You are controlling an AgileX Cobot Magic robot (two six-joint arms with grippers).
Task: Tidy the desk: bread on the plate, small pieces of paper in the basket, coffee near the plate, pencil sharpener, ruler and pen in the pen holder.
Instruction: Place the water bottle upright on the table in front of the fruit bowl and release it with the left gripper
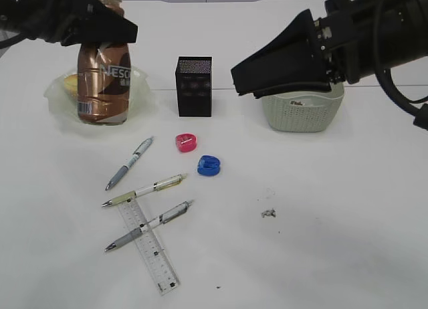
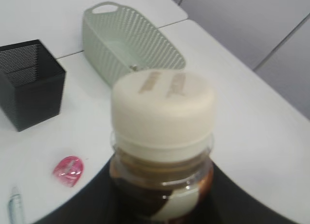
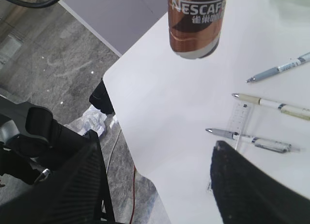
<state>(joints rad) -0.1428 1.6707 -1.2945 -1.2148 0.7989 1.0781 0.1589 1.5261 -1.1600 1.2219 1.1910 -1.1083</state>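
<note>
Upper left of the frame, the left hand (image 1: 100,21) grips the coffee bottle (image 1: 102,81); upper right, the right hand (image 1: 281,71) hangs open, empty, over the basket (image 1: 301,112)

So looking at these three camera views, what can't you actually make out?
- Bread on the plate: exterior view, mostly hidden behind the coffee bottle.
- Left gripper: its fingers on the bottle are dark and unclear in the exterior view, and cut off at the left wrist view's bottom edge.
- Basket contents: the right gripper covers its top.
- Pen holder inside: camera too low.
- Scrap of paper: too small.
</note>
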